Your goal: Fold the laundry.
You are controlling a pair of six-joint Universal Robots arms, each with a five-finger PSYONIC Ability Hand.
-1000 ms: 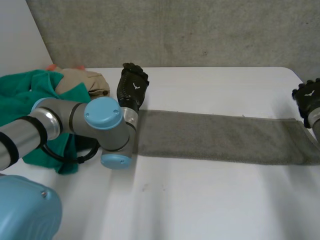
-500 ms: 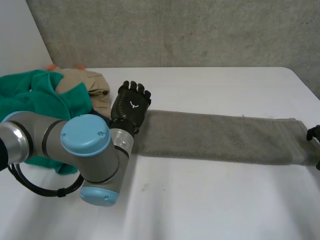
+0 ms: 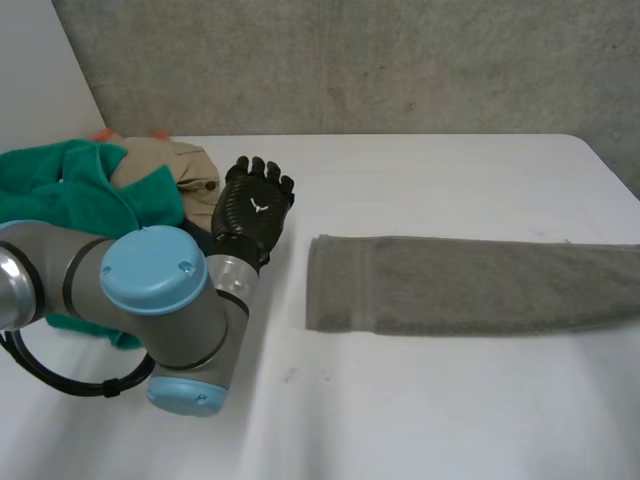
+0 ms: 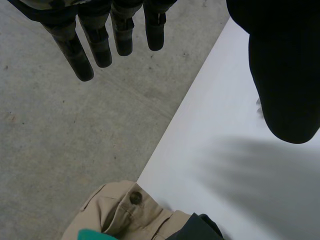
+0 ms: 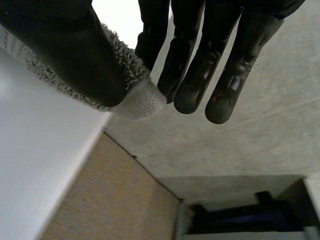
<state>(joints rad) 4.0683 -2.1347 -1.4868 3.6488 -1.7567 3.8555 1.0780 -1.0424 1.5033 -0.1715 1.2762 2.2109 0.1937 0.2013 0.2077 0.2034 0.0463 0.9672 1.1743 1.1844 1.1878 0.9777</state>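
Two hands show here, and we read them quite differently. The left hand hangs over the white worktop with its fingers straight and spread and its thumb held well away from them. It is fully open, grips nothing and touches no cloth.

In the head view the laundry pile sits at the hand's 9 o'clock. We see a teal cloth heaped against a beige garment, and the beige garment is just beside the hand. From the left wrist we can make out a button on that beige garment. The left arm reaches in from the hand's 7 o'clock.

The grey towel lies flat as a long strip at the left hand's 3 o'clock. Its near short end is close to the hand but apart from it, with bare worktop between. The strip runs on toward 3 o'clock to the edge of the head view.

From the right wrist we see the right hand clamped on that towel. Its thumb presses an end of the grey pile against the nearest finger, and a nub of cloth pokes out past the thumb tip. The other fingers are straight, side by side.
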